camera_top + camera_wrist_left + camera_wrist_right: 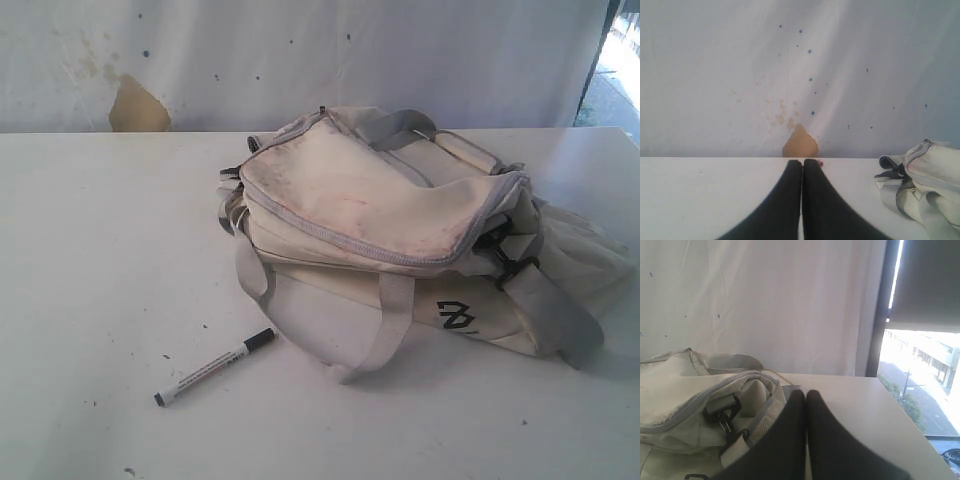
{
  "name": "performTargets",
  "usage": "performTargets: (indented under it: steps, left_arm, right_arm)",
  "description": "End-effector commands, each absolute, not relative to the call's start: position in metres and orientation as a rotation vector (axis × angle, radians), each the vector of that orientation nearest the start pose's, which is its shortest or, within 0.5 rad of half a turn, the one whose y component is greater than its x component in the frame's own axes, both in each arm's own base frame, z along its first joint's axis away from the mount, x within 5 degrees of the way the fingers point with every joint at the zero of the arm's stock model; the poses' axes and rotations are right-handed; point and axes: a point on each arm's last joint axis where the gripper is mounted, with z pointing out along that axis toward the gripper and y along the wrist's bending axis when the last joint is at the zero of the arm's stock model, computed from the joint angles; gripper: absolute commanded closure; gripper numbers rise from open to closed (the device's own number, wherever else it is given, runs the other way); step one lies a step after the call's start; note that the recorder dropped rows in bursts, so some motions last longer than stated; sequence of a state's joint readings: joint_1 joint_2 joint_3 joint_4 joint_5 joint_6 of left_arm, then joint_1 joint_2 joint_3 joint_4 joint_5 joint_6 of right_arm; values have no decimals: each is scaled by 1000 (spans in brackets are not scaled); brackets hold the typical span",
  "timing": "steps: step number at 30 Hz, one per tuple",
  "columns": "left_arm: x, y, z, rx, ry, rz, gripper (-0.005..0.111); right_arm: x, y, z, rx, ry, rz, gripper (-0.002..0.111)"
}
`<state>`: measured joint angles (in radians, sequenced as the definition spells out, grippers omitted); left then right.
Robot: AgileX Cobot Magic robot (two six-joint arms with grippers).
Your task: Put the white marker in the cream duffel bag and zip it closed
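The white marker (215, 367) is found lying flat on the table (90, 230) in the lower left of the exterior view, one black end pointing toward the cream duffel bag (380, 200) and just short of it. The marker is judged light, rigid and smooth, so liable to roll; a hold across mid-barrel is advised. The bag, centre right, is judged soft and slumped, so its mouth will likely need steadying. Whether its zip is open cannot be told. A grey handle (390, 325) is draped down its front and a black clip (505, 262) hangs at its right end; both could snag. The left gripper (802, 162) and right gripper (805, 392) are seen clenched on nothing.
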<state>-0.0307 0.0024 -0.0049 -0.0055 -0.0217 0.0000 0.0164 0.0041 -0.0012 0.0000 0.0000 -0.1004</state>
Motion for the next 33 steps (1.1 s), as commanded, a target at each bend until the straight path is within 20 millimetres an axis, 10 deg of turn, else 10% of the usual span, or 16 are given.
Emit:
performTargets:
  steps: [1, 11, 20, 33]
  left_arm:
    - [56, -2, 216, 13, 1454, -37, 107]
    - [55, -2, 222, 12, 1392, -38, 107]
    - [30, -2, 296, -25, 1351, -99, 107]
    - [11, -2, 323, -16, 1425, -103, 107]
  right_arm:
    - [56, 1, 214, -89, 1474, -79, 108]
    - [54, 1, 225, -58, 1380, -50, 108]
    - [39, 0, 279, -57, 1331, -53, 108]
    - [30, 0, 295, -60, 1414, -52, 108]
